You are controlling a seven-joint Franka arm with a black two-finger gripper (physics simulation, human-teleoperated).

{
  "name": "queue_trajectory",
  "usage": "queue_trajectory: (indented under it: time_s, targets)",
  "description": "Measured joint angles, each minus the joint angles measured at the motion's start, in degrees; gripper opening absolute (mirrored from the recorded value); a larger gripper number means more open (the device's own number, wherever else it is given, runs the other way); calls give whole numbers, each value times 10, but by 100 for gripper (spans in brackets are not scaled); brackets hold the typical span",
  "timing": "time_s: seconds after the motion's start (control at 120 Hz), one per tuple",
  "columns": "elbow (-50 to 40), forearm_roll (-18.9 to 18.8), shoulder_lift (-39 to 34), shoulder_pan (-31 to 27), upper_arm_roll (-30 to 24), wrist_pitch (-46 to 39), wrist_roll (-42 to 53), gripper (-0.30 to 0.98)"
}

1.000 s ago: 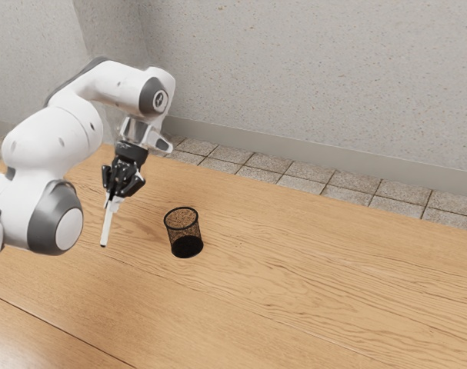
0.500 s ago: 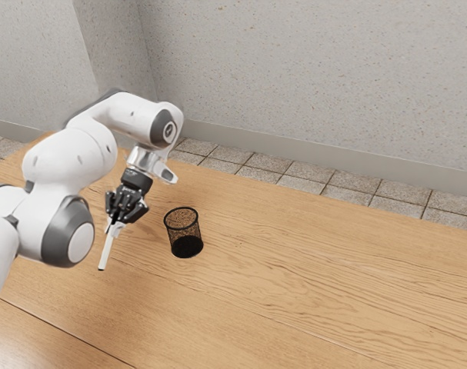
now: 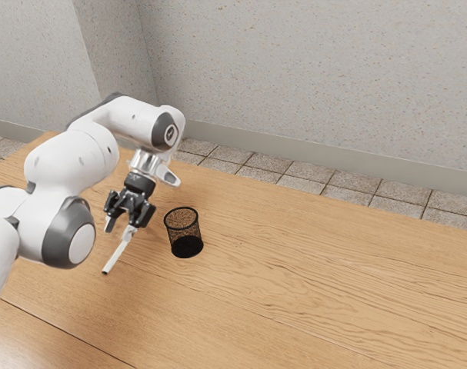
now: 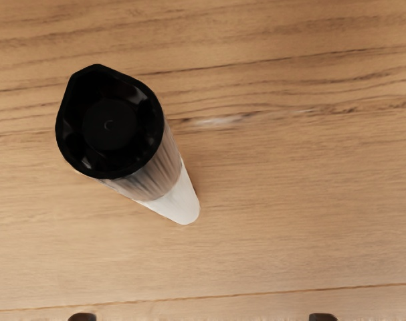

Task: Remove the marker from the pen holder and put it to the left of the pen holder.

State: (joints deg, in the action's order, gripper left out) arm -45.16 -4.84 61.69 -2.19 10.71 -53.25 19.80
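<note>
Marker (image 3: pixel 116 257): tilted, just under the end effector (image 3: pixel 125 225), out of the pen holder (image 3: pixel 187 245), between its 8 and 9 o'clock in the exterior view
End effector: 2 fingers (image 3: pixel 147 216) wide apart
Pen holder: upright on the surface (image 3: pixel 310 277)

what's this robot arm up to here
The robot arm has just let go of a marker beside a mesh pen holder. The marker is outside the holder, leaning, under the open hand, on the holder's side nearer the arm's base. I can't tell whether its lower end touches the table.
</note>
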Motion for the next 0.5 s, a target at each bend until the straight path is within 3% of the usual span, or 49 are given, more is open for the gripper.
queue_trajectory:
  time_s: [0.1,0.2,0.267,0.367,0.5]
  targets:
    - [-60,2,-100,0,-20,-15,-7,51]
    - [-298,11,-363,2,-45,-114,-11,58]
    - [-374,14,-481,10,-49,-179,-12,61]
    - [-399,17,-554,13,-63,-261,-14,64]
    - [-402,22,-574,20,-70,-326,-15,66]
